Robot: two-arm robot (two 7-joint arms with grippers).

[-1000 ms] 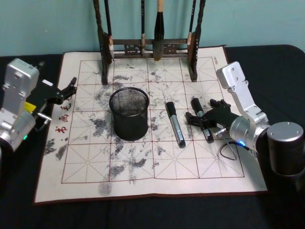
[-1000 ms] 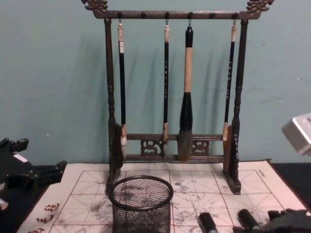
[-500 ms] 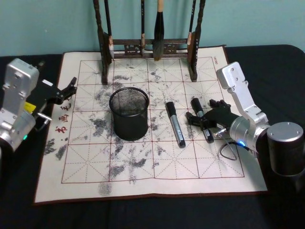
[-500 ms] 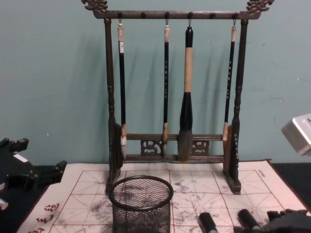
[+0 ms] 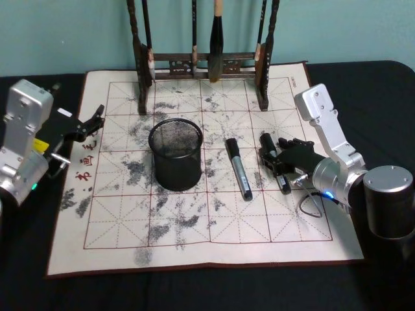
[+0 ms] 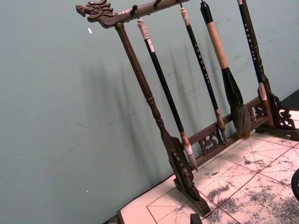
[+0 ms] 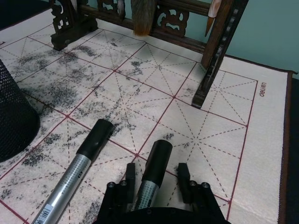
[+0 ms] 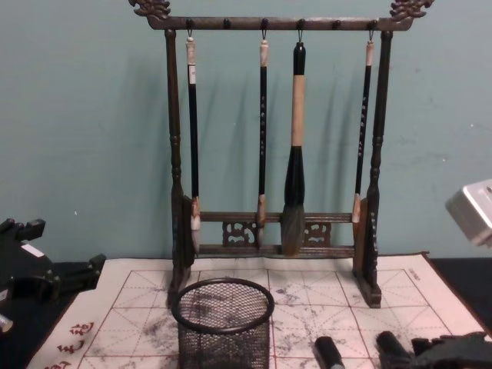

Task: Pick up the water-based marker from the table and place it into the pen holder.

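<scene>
Ink-smudged table (image 5: 194, 246): water-based marker (image 7: 158, 151) lies cap toward the brush rack (image 5: 201, 65); right gripper (image 7: 156, 170), fingers parted but narrower than before, straddles it; left gripper (image 5: 94, 120) idles.

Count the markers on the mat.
2. One marker lies free just right of the pen holder; the other marker lies farther right, between the right claw's open fingers. None seen in the holder.

Backdrop was just a plain teal wall (image 8: 84, 115), matte paint with some faint scuffs and a couple of tiny white flecks (image 6: 89, 31). A dark wooden brush rack (image 8: 175, 177) with carved dragon ends stood right in front of it, four brushes (image 8: 294, 154) hanging off the top bar and throwing soft shadows (image 6: 100, 88) on the paint. The dark worktop (image 5: 363, 84) met the wall at the back
</scene>
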